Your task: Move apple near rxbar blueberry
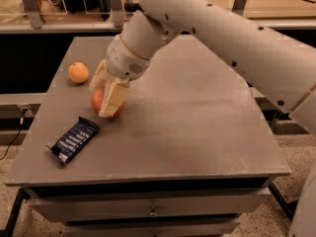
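The red apple (98,101) is between the cream fingers (112,98) of my gripper (104,98), low over or resting on the grey table (197,117) at its left side. The gripper is opening around the apple and partly hides it. The rxbar blueberry (74,140), a flat navy-blue wrapper with white lettering, lies on the table just below and left of the apple, a short gap apart. My white arm reaches in from the upper right.
A small orange fruit (78,72) sits on the table behind and left of the apple. The table's left and front edges are close to the bar. Drawers run below the tabletop. Railings stand behind the table.
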Controlling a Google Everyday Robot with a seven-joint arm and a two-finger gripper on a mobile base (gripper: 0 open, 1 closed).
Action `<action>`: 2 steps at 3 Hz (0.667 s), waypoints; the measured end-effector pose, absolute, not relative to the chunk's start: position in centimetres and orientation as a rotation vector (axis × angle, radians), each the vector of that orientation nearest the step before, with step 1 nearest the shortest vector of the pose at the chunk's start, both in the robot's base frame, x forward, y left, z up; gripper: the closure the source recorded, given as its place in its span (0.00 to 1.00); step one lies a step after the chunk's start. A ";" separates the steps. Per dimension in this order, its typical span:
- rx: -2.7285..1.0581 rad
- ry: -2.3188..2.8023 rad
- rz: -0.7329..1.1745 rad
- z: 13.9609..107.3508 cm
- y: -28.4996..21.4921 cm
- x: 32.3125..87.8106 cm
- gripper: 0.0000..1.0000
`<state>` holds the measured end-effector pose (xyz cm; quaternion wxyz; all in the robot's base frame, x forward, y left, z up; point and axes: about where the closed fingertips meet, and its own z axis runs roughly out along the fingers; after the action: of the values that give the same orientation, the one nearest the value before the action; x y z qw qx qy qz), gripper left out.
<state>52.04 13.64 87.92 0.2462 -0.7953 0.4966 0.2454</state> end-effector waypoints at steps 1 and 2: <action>-2.170 1.355 0.671 87.9 13.7 52.0 0.57; -2.173 1.352 0.673 87.9 13.9 51.9 0.34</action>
<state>51.90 13.87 87.85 0.2453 -0.7960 0.4954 0.2465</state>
